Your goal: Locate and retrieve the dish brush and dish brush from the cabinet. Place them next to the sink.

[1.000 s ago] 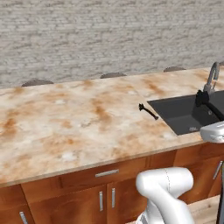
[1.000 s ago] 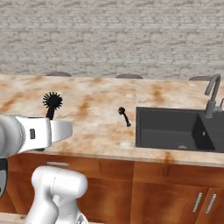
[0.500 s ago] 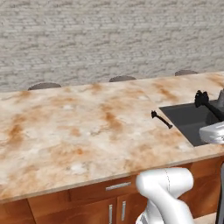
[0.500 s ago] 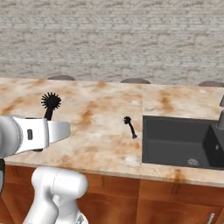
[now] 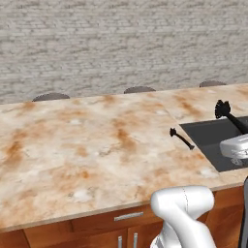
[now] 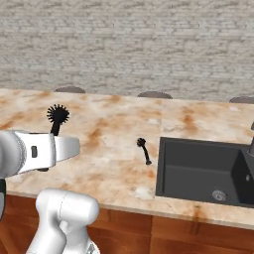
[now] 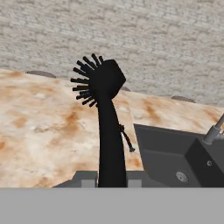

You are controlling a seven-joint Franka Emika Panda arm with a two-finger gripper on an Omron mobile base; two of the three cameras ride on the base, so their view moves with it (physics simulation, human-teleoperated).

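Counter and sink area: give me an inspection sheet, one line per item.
Surface: marbled orange counter, bare apart from one brush.
Job's things: one brush lies flat on the counter, just left of the sink; second brush held upright.
Clutter: nothing seen.
Hand: hand shut on the second brush's handle, raised above the counter.
Cables: nothing seen.
Surroundings: grey brick wall; faucet behind the sink; wooden drawer fronts below.
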